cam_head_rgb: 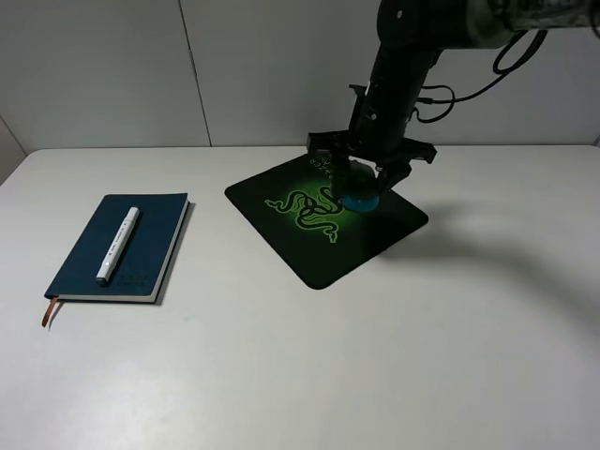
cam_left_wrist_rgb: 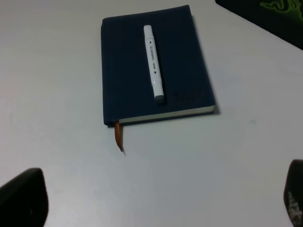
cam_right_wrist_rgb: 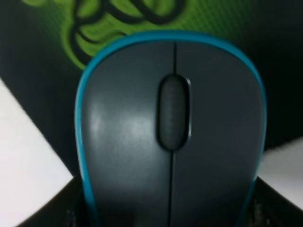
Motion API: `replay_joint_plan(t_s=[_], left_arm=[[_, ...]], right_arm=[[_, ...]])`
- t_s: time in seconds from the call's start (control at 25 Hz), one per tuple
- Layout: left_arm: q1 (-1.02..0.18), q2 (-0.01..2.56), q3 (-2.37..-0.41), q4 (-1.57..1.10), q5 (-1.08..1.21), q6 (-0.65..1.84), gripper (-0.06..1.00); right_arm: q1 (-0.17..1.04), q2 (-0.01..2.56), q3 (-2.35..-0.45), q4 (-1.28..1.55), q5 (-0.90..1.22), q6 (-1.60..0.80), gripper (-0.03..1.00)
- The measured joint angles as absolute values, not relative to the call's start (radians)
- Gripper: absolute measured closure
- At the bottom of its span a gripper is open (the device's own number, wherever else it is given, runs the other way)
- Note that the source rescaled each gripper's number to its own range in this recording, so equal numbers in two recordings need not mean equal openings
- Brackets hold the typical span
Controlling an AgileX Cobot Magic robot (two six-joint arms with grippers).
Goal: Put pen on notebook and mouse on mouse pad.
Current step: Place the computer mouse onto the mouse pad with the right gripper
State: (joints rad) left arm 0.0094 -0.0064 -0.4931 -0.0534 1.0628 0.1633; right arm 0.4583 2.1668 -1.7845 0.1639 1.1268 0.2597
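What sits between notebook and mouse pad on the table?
Nothing: in the exterior high view only bare white table separates the notebook from the mouse pad.

Right gripper (cam_head_rgb: 361,184) lowered, jaws clamped; left gripper (cam_left_wrist_rgb: 156,208) jaws wide.

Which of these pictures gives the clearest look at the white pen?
The left wrist view: the pen lies large and unobstructed on the notebook, its print visible. The exterior high view shows it small; the right wrist view does not show it.
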Motion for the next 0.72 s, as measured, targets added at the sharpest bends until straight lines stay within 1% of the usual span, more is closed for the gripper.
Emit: replay_joint_plan(t_s=[0.44,0.72], left_arm=[[0.009,-0.006,-0.493,-0.053,1.063,0.163,-0.06],[0.009,-0.006,-0.493,-0.052,1.063,0.163,-0.06]], right_arm=[[0.479,2.387,-2.083,0.169,1.2,0.226,0.97],[0.479,2.451,-2.145,0.176,1.198,0.219,0.97]])
